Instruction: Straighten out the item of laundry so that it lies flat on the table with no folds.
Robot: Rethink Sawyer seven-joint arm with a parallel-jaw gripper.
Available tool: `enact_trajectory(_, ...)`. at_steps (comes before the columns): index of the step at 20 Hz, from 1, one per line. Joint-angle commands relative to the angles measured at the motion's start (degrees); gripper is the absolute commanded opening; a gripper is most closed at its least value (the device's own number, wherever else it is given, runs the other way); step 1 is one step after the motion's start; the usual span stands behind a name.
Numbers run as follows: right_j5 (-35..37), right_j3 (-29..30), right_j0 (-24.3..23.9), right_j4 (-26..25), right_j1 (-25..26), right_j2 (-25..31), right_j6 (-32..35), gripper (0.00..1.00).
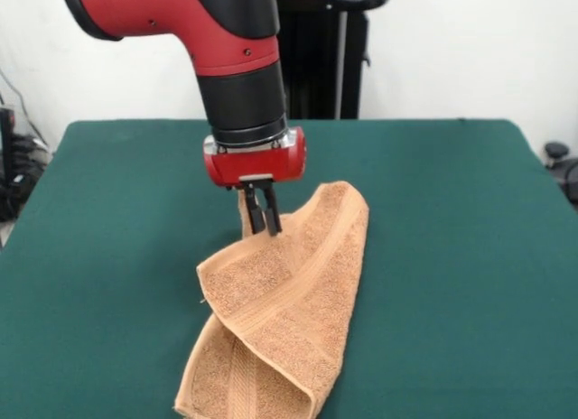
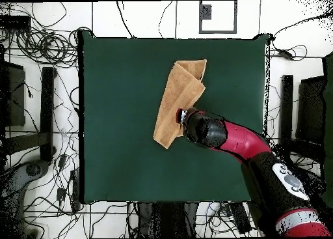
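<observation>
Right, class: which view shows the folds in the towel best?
The front view: the towel shows its overlapping layers and raised end at the gripper. The overhead view gives only its long folded outline on the table, partly under the arm.

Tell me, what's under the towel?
Only the green table shows around the folded towel. Its own layers lie over each other, so anything beneath is hidden. The pincer pinches its far edge.

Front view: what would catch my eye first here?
The red and black arm comes down over the green table, its end effector shut on an edge of the orange-tan towel. The towel lies folded over itself in a long crumpled strip, not flat.
</observation>
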Motion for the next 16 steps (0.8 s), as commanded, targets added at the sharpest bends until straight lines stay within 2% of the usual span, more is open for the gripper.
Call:
enact_trajectory(1, -1.2, 5.4, 3.4, 2.9, 0.6, 0.2, 12.7, 0.00)
enact_trajectory(7, -0.3, 6.6, 8.4, 3.8, -4.2, -3.7, 16.0, 0.00)
enact_trajectory(12, -1.1, 6.6, 8.5, 4.1, -3.9, -4.2, 14.6, 0.00)
enact_trajectory(13, -2.3, 6.6, 8.6, 3.9, -3.9, -4.3, 13.9, 1.00)
enact_trajectory(16, -2.6, 6.8, 8.2, 3.8, -3.9, -4.0, 13.6, 1.00)
